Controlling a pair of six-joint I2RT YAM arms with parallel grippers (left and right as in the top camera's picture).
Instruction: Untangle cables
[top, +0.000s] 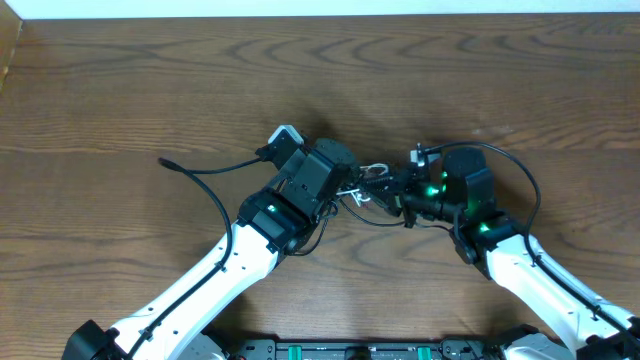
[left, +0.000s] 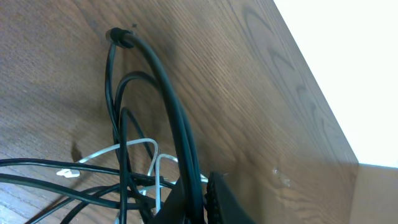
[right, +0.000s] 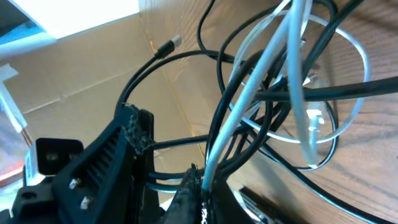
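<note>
Both arms meet mid-table, and the cables are bunched in a knot right between them. The left gripper is pinched tight on a couple of black strands, and the right gripper is clamped down on a white cable plus some black ones. There's loads of bare table all around, and the far edge is well away from the tangle.
</note>
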